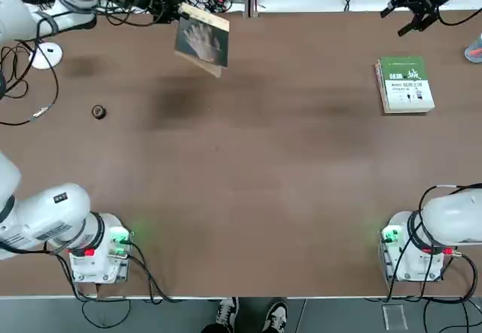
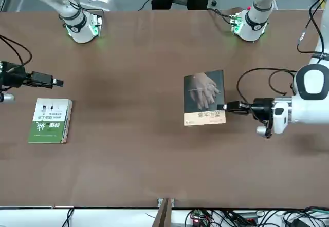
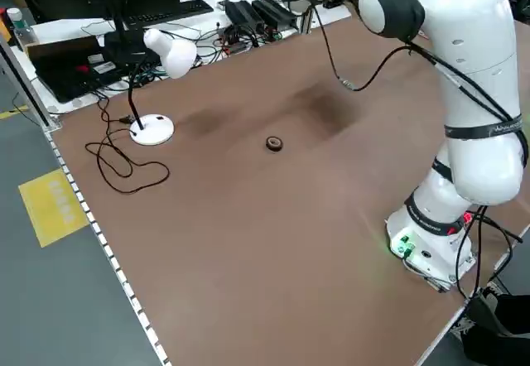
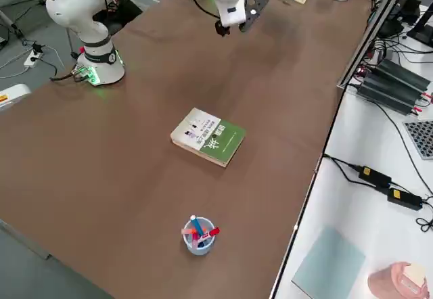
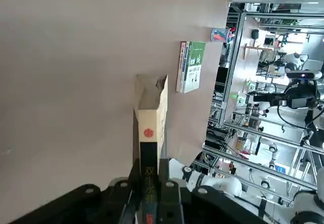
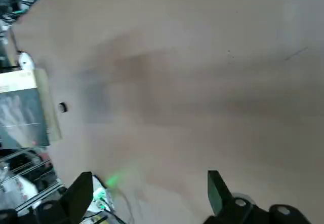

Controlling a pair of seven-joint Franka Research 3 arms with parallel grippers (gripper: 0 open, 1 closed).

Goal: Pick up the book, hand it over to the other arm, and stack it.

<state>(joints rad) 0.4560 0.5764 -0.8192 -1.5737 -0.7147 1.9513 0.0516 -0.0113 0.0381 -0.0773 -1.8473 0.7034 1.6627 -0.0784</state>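
Note:
The book, a thin dark grey paperback with a pale hand on the cover and a tan band, hangs above the far left part of the table. My left gripper is shut on its edge. From the front, the book faces the camera with the left gripper beside it. In the left wrist view, the book's spine rises from between the fingers. My right gripper is open and holds nothing, at the far right above the table. It stands beyond the green-and-white book, which lies flat.
A small dark round object lies on the table at the left. A white desk lamp stands by the far left edge. A cup of pens stands at the right edge. Cables and equipment line the far side.

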